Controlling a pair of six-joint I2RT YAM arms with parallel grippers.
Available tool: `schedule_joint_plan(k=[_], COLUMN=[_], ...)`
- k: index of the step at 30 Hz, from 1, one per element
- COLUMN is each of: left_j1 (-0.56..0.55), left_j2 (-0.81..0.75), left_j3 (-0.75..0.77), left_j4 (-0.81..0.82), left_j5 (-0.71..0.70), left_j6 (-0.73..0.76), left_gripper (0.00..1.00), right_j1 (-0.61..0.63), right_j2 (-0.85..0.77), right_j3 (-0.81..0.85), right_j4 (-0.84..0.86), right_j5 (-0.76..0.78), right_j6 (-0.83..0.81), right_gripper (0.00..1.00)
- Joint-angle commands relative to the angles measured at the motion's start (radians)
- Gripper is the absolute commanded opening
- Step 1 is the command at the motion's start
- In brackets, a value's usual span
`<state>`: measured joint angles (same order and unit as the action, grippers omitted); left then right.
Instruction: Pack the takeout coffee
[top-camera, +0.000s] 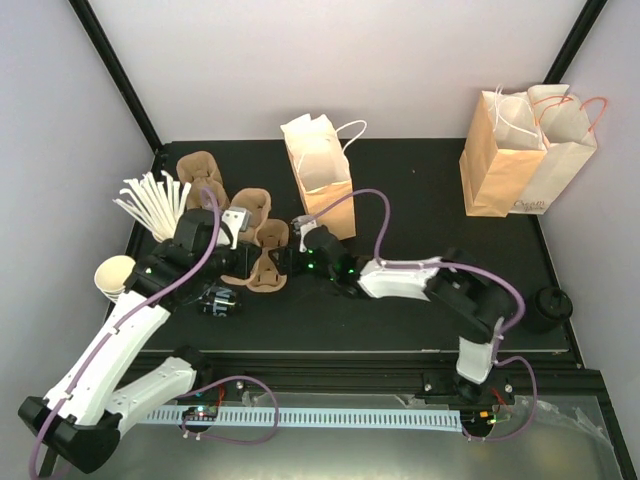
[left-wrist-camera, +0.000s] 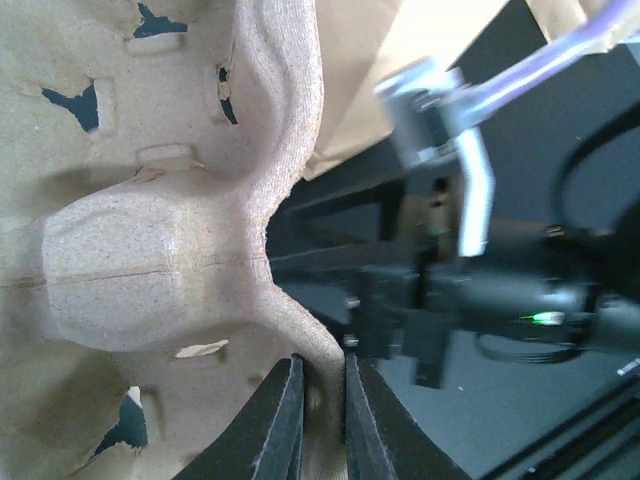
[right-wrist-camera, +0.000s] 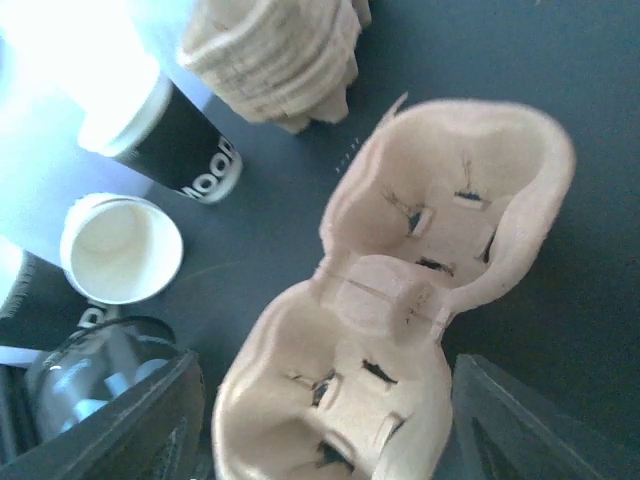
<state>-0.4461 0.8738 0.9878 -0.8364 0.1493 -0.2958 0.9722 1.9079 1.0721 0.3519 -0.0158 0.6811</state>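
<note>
Carrier (right-wrist-camera: 400, 300), 2 wells, left hand (left-wrist-camera: 322, 375) pinching rim

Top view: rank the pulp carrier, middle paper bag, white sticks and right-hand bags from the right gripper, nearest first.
1. pulp carrier, just left of the right gripper.
2. middle paper bag, behind it.
3. white sticks, far left.
4. right-hand bags, back right corner.

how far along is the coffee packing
Early. Done: one pulp carrier lies apart from the stack, its visible wells empty. In hand: the left gripper pinches its rim; the right gripper hangs open over it. Left: the lidded coffee cup stands untouched at the table's right edge and must go into the carrier, then probably a paper bag.
</note>
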Motion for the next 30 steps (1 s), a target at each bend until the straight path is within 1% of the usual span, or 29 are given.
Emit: schedule_joint_plan(k=[1, 4, 10, 12, 15, 19, 21, 24, 27, 30], left_j1=[0.002, -0.031, -0.142, -0.182, -0.277, -0.404, -0.449, -0.505, -0.528, -0.534], left_j2=[0.034, 0.071, 0.117, 0.129, 0.143, 0.197, 0.253, 0.336, 0.395, 0.471], left_j3=[-0.016, -0.046, -0.12, -0.138, -0.156, -0.181, -0.167, -0.115, -0.1, -0.098], left_j4=[0.025, 0.048, 0.075, 0.062, 0.073, 0.171, 0.216, 0.25, 0.346, 0.436], left_j5=[0.116, 0.155, 0.136, 0.118, 0.099, 0.085, 0.077, 0.014, -0.027, -0.036], left_j6=[-0.057, -0.105, -0.177, -0.212, -0.289, -0.368, -0.386, -0.41, -0.434, -0.469], left_gripper=[0.15, 0.14, 0.14, 0.14, 0.14, 0.14, 0.14, 0.14, 0.15, 0.15], right_j1=[0.002, 0.002, -0.001, -0.004, -0.02, -0.039, -0.077, -0.179, -0.297, -0.378], right_j2=[-0.2, -0.327, -0.561, -0.619, -0.678, -0.749, -0.772, -0.801, -0.856, -0.91], right_j3=[-0.141, -0.267, -0.498, -0.538, -0.553, -0.604, -0.636, -0.672, -0.693, -0.679], right_j4=[-0.007, -0.015, -0.076, -0.131, -0.259, -0.364, -0.394, -0.434, -0.473, -0.531], right_j5=[0.062, 0.064, 0.088, 0.102, 0.13, 0.204, 0.213, 0.156, 0.089, 0.064], right_j6=[-0.074, -0.077, -0.054, -0.052, -0.04, 0.003, 0.018, 0.001, -0.053, -0.118], right_gripper=[0.73, 0.76, 0.76, 0.76, 0.76, 0.76, 0.75, 0.74, 0.74, 0.74])
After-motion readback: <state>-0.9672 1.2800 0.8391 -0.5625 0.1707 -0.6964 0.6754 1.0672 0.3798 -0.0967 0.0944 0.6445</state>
